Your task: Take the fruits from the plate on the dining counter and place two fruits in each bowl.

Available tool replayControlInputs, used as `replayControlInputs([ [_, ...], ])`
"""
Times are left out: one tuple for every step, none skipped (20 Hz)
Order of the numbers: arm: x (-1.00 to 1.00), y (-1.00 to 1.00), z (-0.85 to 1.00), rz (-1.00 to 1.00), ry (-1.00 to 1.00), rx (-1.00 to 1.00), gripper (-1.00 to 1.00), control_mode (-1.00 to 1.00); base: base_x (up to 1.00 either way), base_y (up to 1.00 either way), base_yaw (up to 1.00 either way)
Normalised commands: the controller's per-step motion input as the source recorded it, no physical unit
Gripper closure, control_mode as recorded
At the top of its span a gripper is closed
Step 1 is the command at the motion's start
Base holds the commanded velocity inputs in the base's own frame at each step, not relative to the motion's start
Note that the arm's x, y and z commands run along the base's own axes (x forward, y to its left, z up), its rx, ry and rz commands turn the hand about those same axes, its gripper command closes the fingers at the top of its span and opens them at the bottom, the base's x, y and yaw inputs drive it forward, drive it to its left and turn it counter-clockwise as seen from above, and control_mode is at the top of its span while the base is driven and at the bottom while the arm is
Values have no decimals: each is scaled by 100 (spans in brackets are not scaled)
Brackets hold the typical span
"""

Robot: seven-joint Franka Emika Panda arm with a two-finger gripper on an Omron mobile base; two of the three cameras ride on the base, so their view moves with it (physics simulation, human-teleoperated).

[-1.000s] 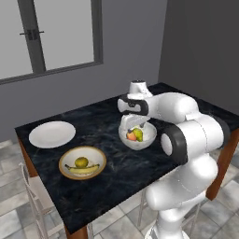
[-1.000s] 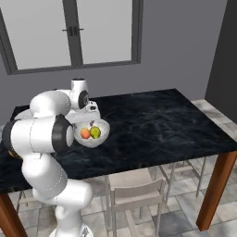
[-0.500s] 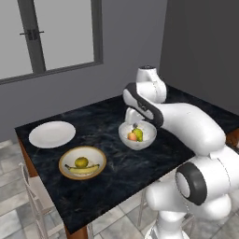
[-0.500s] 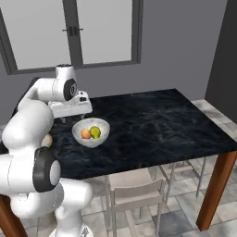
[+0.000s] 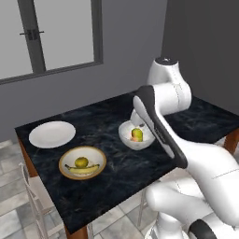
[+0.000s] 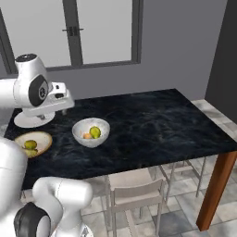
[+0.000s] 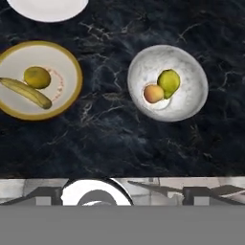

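Note:
The deep white bowl [image 7: 168,82] holds the yellow-green pear [image 7: 169,81] and the red-orange round fruit [image 7: 153,94]. Left of it, the tan-rimmed shallow bowl [image 7: 14,111] holds the olive-yellow round fruit [image 7: 37,77] and the banana [image 7: 26,92]. The flat white plate [image 5: 52,134] lies bare at the far left of the dining counter [image 5: 112,172]. My gripper [image 6: 52,108] hangs high above the counter, between the bowls and well clear of them. Its dark fingertips [image 7: 49,194] stand wide apart, open, with nothing between them.
Pale chairs [image 6: 134,192] are tucked under the counter's near edge. A grey wall with a window [image 5: 51,32] runs behind the counter. The right half of the black marble top [image 6: 171,120] is bare.
The arm has lifted away from the white bowl and swung up and back, so the hand now looks down from high on both bowls. The red-orange round fruit has shifted a little in the white bowl; the other fruits lie as before.

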Motion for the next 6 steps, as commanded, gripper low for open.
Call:
replayControlInputs([
  [-100,0,45,-13,-11,1,-100,-100,0,0,0],
  [-100,0,35,-15,-12,3,-100,-100,0,0,0],
  [-100,0,31,-16,-13,5,-100,-100,0,0,0],
  [-100,-8,21,-16,-16,8,-100,-100,0,0,0],
  [-100,-12,15,-14,-18,9,-100,-100,0,0,0],
  [-96,-10,11,-12,-20,7,-100,-100,0,0,0],
])
